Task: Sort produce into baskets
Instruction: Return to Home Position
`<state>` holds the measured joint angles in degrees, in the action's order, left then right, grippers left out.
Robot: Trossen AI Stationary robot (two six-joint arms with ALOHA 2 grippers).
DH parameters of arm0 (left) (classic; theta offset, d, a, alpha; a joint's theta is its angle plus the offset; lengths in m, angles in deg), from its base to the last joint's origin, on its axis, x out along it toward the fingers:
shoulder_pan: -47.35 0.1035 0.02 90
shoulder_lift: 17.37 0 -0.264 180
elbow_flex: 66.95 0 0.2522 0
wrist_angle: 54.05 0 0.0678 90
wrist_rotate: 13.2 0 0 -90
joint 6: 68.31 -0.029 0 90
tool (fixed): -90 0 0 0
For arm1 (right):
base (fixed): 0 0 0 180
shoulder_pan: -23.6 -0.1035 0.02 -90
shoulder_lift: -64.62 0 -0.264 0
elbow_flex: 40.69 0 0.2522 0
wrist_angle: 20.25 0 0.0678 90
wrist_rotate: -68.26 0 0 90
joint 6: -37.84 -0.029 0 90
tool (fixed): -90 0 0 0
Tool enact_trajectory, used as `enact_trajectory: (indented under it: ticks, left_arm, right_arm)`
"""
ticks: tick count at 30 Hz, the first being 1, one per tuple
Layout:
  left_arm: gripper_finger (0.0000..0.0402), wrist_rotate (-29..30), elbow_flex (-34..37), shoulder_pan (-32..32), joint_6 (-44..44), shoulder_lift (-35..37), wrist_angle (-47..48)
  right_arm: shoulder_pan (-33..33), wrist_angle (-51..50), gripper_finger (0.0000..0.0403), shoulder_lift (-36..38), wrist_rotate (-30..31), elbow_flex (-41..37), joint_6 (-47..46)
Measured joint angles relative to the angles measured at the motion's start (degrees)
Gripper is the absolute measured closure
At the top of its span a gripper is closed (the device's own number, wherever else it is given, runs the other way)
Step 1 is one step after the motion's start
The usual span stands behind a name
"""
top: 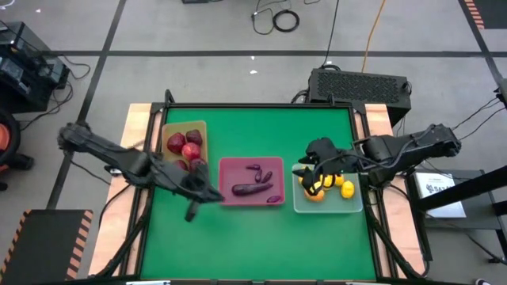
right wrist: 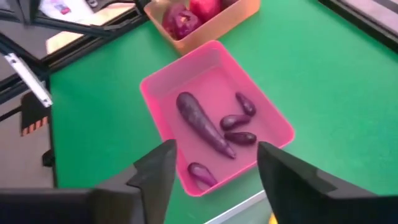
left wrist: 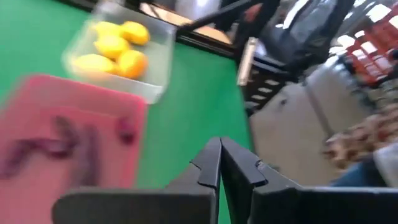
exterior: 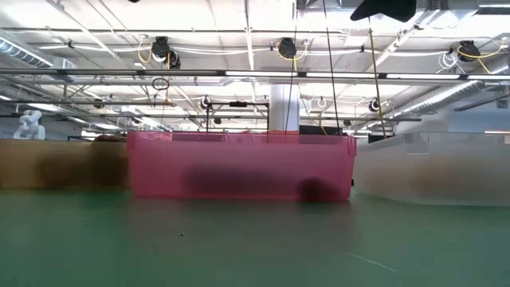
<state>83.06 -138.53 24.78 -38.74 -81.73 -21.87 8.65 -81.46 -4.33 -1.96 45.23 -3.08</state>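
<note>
Three baskets stand in a row on the green mat. The tan one (top: 186, 127) holds dark-red apples (top: 190, 146). The pink one (top: 252, 180) holds purple eggplants (right wrist: 202, 121). The clear one (top: 348, 207) holds yellow lemons (left wrist: 115, 46). My left gripper (top: 207, 192) hovers shut at the pink basket's left edge, with nothing between its fingers (left wrist: 219, 158). My right gripper (top: 313, 170) hangs open over the clear basket's left part and also holds nothing (right wrist: 214, 174).
A black box (top: 360, 83) sits behind the table's far edge. Wooden rails (top: 139, 127) run along both sides of the mat. Bare green mat (top: 253, 245) lies between the baskets and the near edge.
</note>
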Motion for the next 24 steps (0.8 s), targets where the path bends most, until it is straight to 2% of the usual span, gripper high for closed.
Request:
enact_trajectory:
  ticks: [4,10,14,17,19,24]
  left_arm:
    - [0.0395,2.9,0.0,1.6,-6.3,8.1,9.4]
    - [0.0397,3.6,0.0,6.2,-13.3,18.3,19.2]
    - [0.0397,4.5,1.9,9.7,-13.8,24.8,22.0]
    - [0.0397,4.7,6.1,11.7,-12.2,31.1,21.9]
    - [0.0397,5.6,9.6,12.7,-9.7,35.5,21.1]
    - [0.0397,7.5,19.1,13.5,-2.4,45.4,15.8]
  right_arm:
    - [1.0,0.0,0.0243,0.0,0.2,0.0,0.1]
    - [2.0,1.2,0.0332,0.0,1.9,0.0,1.0]
    - [2.0,4.4,0.0387,0.0,4.2,0.0,5.8]
    - [2.0,9.0,0.0398,0.4,3.8,-1.3,11.1]
    - [2.1,12.2,0.0396,1.3,0.8,-2.9,15.0]
    - [3.9,22.4,0.0401,7.2,-11.9,-10.3,19.7]
